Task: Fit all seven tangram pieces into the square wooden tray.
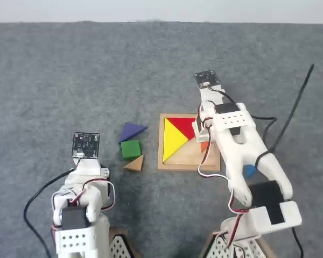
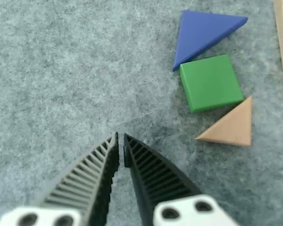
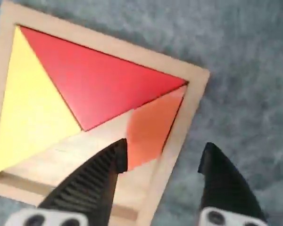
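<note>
The square wooden tray (image 1: 162,161) (image 3: 188,122) holds a red triangle (image 3: 94,84) (image 1: 182,126), a yellow triangle (image 3: 28,117) (image 1: 173,141) and an orange piece (image 3: 151,127) set against the rim. My right gripper (image 3: 162,155) hangs open over that rim, one finger above the orange piece, the other outside the tray. On the carpet left of the tray lie a blue triangle (image 2: 203,33) (image 1: 132,130), a green square (image 2: 210,82) (image 1: 131,149) and a tan triangle (image 2: 231,129) (image 1: 134,163). My left gripper (image 2: 120,137) is shut and empty, short of these three.
A light blue piece (image 1: 250,171) lies on the grey carpet right of the tray, partly under the right arm. Black cables trail from both arms. Open carpet stretches behind and to the left of the pieces.
</note>
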Robot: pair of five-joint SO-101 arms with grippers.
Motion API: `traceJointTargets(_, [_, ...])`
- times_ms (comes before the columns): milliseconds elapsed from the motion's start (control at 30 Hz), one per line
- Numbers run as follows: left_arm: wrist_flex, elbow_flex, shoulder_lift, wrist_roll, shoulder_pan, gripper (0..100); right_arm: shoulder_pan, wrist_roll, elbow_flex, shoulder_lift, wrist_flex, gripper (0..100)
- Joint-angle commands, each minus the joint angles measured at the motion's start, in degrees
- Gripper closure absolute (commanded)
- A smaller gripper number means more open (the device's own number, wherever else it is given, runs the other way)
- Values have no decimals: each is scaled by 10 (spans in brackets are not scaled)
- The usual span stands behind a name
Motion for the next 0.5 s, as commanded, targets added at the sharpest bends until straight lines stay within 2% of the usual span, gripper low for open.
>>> traceJointTargets(0, [2, -7, -11, 10, -1, 982, 7, 9, -28, -15, -15, 757])
traceJointTargets(167, [2, -7, -11, 10, -1, 982, 11, 9, -28, -15, -16, 759])
traceJointTargets(300, [2, -7, -11, 10, -1, 982, 22, 13, -26, -21, -9, 863])
traceJointTargets(400, [2, -7, -11, 10, -1, 982, 77, 12, -19, -59, 22, 972])
traceJointTargets(467, [2, -7, -11, 10, -1, 982, 132, 11, 1, -103, 28, 991])
